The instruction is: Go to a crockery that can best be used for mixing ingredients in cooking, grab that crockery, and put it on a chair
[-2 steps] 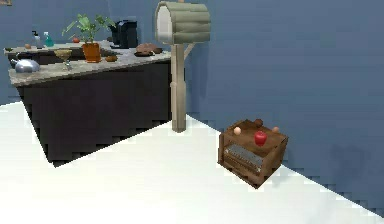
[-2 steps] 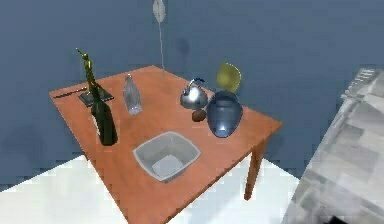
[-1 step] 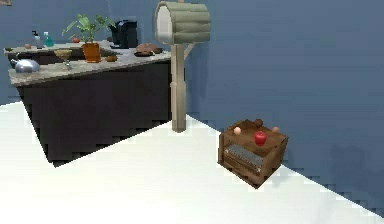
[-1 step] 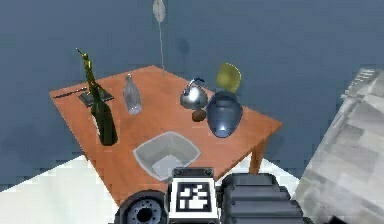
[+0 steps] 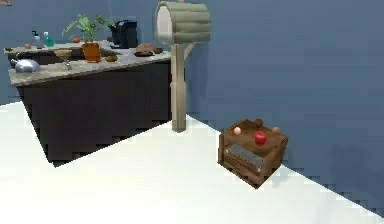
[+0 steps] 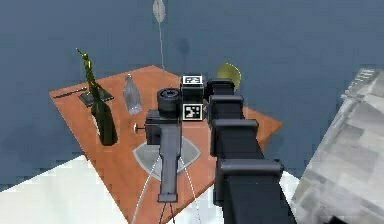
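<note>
Two bottles are standing on the table (image 6: 150, 78), a dark bottle (image 6: 103, 115) at the left and a clear bottle (image 6: 131, 92) beside it. Farther right, an olive round thing (image 6: 230, 75) is sitting at the table's far side, partly behind the arm (image 6: 235, 150). The gripper (image 6: 163, 190) is hanging nearer; whether it is holding anything cannot be told.

Your forward view looks slightly down across the floor (image 5: 130, 185) to a distant counter (image 5: 90, 110). Your arm side view peers over the arm (image 6: 245, 170) onto a near table (image 6: 125, 155). Both catch the blue wall (image 5: 300, 60).
</note>
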